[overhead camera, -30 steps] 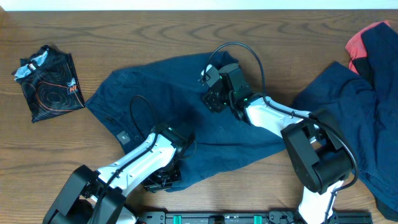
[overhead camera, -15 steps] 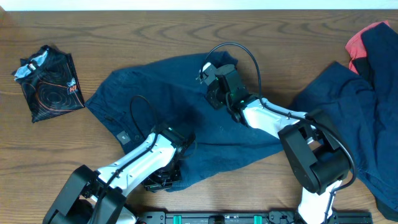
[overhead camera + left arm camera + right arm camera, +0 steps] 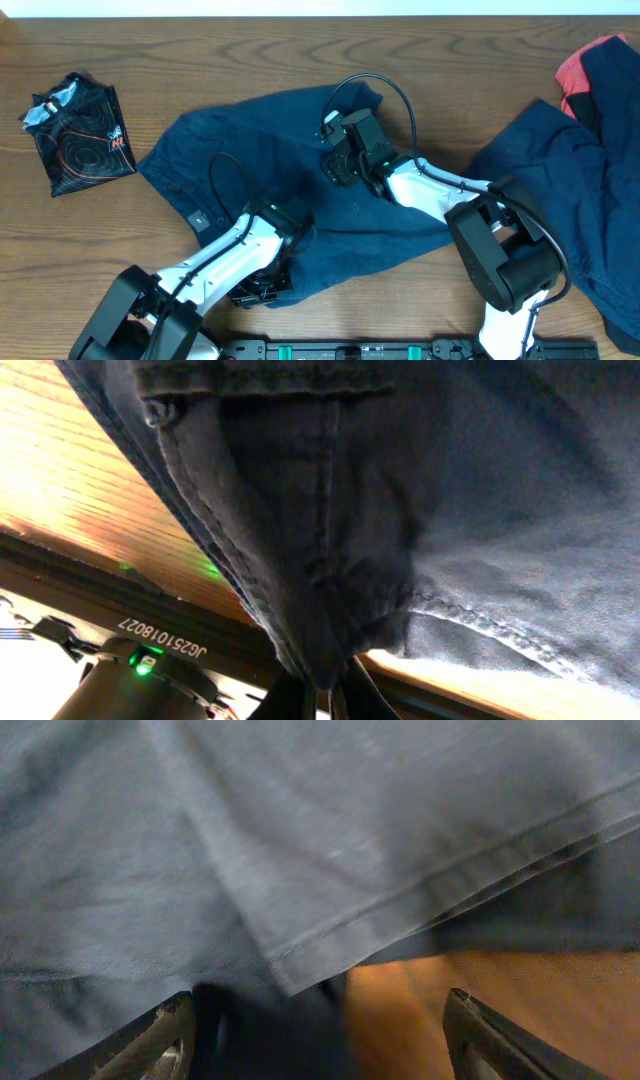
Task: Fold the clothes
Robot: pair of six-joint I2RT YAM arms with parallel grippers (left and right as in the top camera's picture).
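The dark navy denim-like shorts lie spread on the table's middle. My left gripper is shut on their front hem. In the left wrist view the fingers pinch a bunched fold of the shorts by a seam. My right gripper hovers over the shorts' right part, open and empty. In the right wrist view its fingers stand wide apart above a stitched hem of the shorts and bare wood. A small black line-printed garment lies at the far left.
A pile of navy clothes with a red piece on it fills the right side, reaching the table's right edge. Bare wooden table shows along the back and between the shorts and the pile.
My right gripper has shifted slightly left and toward the front over the shorts, still open. My left gripper has not moved and keeps its hold on the hem.
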